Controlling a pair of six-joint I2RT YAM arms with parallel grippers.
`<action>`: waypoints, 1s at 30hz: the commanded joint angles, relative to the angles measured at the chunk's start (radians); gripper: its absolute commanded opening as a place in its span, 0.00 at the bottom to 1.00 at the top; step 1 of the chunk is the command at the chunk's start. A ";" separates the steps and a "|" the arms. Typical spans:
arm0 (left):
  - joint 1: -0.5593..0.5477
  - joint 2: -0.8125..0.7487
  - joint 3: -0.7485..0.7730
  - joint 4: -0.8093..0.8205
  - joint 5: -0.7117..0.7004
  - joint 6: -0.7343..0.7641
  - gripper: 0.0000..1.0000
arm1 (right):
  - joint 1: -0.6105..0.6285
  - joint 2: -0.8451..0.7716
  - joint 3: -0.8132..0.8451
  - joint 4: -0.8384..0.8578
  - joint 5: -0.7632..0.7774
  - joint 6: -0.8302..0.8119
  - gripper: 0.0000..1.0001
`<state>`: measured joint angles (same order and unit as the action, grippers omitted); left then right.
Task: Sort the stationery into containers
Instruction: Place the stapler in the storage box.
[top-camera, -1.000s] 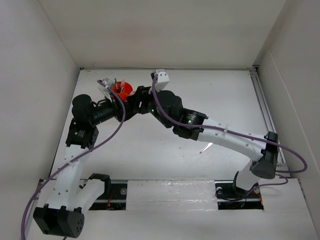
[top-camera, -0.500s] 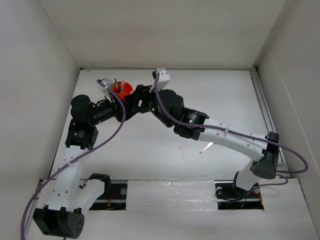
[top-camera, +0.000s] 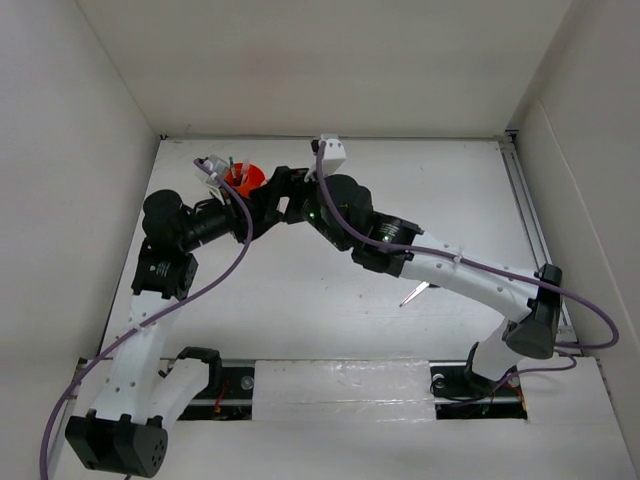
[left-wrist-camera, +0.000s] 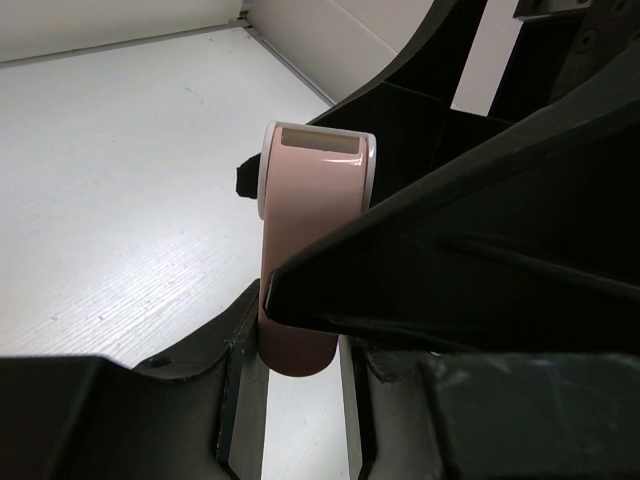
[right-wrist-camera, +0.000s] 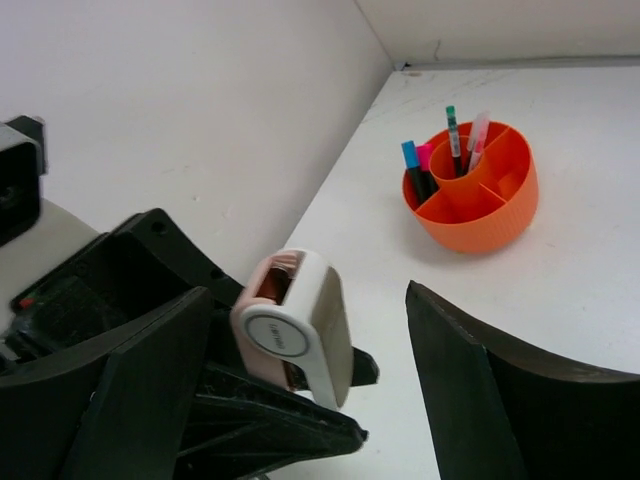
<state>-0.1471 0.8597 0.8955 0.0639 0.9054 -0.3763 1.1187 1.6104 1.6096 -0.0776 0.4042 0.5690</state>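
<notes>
The round orange organiser (right-wrist-camera: 470, 215) stands by the back wall and holds a blue-capped and a pink-capped highlighter, a green-topped pen and a pink pen. It also shows in the top view (top-camera: 245, 178). My left gripper (left-wrist-camera: 298, 345) is shut on a pink-and-white correction-tape-like dispenser (left-wrist-camera: 312, 230), held above the table. My right gripper (right-wrist-camera: 310, 300) is open, with one jaw on each side of that dispenser (right-wrist-camera: 295, 330) and a clear gap on the right side. In the top view both grippers meet just right of the organiser, the left (top-camera: 262, 203) and the right (top-camera: 282, 190).
A thin shiny blade (top-camera: 413, 294) lies on the table under the right forearm. The back wall stands close behind the organiser. The back wall runs along the table's far edge. The arms' bases and a white strip sit at the near edge.
The right arm's wrist and elbow have shifted slightly towards the back right. The left arm and the dispenser have stayed where they were.
</notes>
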 joint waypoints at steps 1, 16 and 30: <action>-0.020 -0.007 0.054 0.157 -0.048 0.020 0.00 | 0.004 0.020 -0.060 -0.188 -0.142 -0.029 0.84; -0.020 0.062 0.083 0.054 -0.183 0.062 0.00 | -0.210 -0.244 -0.215 -0.177 -0.226 -0.038 0.85; -0.020 0.142 0.166 -0.172 -0.586 0.094 0.00 | -0.260 -0.363 -0.321 -0.166 -0.272 -0.066 0.85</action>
<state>-0.1688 0.9817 1.0061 -0.0387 0.4717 -0.3038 0.8776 1.3136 1.3048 -0.2592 0.1440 0.5282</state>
